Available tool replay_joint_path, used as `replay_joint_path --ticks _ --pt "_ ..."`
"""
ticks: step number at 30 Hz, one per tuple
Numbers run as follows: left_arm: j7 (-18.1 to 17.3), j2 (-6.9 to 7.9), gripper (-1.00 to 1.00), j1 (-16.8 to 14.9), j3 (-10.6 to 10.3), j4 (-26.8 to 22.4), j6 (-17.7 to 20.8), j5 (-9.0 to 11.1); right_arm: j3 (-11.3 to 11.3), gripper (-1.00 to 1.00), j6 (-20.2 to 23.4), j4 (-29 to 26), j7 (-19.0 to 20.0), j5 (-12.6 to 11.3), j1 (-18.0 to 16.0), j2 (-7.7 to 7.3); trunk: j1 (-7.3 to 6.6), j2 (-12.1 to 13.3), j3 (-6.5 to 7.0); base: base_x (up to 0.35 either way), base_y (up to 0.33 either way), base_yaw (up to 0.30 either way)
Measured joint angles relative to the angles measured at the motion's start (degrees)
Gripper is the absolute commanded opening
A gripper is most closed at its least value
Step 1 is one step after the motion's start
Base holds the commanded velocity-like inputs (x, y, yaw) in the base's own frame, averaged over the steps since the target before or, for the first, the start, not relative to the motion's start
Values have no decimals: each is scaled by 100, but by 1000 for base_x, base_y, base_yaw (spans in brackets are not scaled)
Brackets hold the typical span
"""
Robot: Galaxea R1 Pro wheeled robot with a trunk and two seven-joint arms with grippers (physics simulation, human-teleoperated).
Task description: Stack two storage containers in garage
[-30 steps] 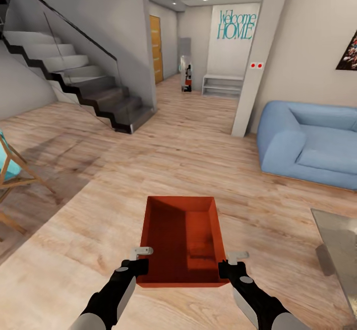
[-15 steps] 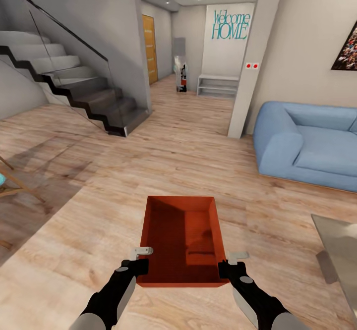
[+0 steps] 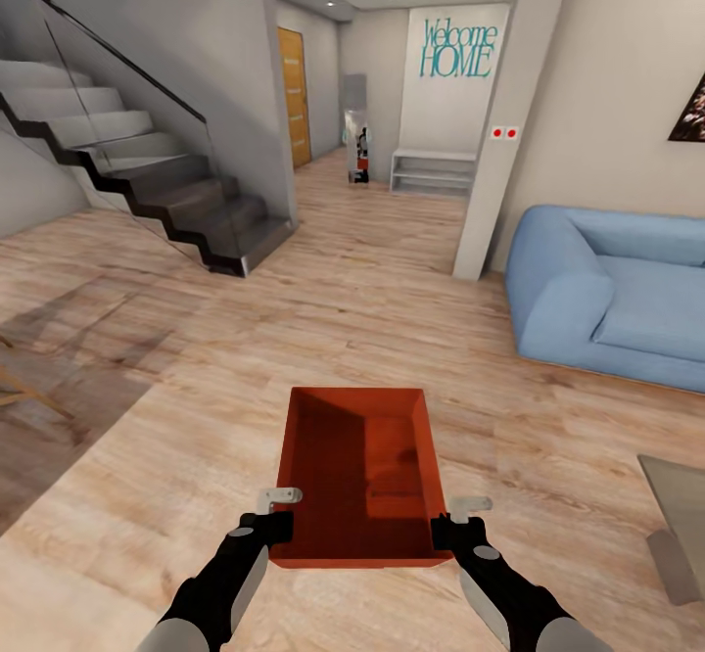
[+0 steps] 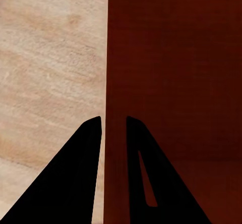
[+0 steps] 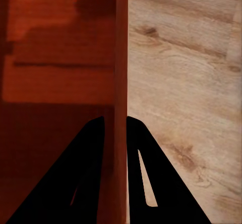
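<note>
since a second ago the whole view has slid: the staircase [image 3: 147, 172] and blue sofa [image 3: 607, 290] sit differently in the frame, so the robot has rolled and turned across the light wood-plank floor [image 3: 392, 339], while the orange-red storage container [image 3: 360, 466] keeps the same spot in front of the trunk. it hangs level above the floor, near the robot, open side up. the left end effector [image 3: 276, 525] is pinched on the left side wall at the near corner and the right end effector [image 3: 452, 531] on the right wall, each with one finger inside and one outside. gripping both thin walls at once likely keeps the bin from tipping during travel. a hallway with a yellow door [image 3: 292, 96] lies far ahead, possibly the way out
</note>
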Motion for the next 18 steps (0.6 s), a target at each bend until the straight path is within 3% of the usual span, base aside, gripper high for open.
replay_joint_path --ticks 18 --pt "-1 0 -100 0 1 2 0 -1 1 -100 0 1 0 -2 0 0 0 0 0 336 0 0"
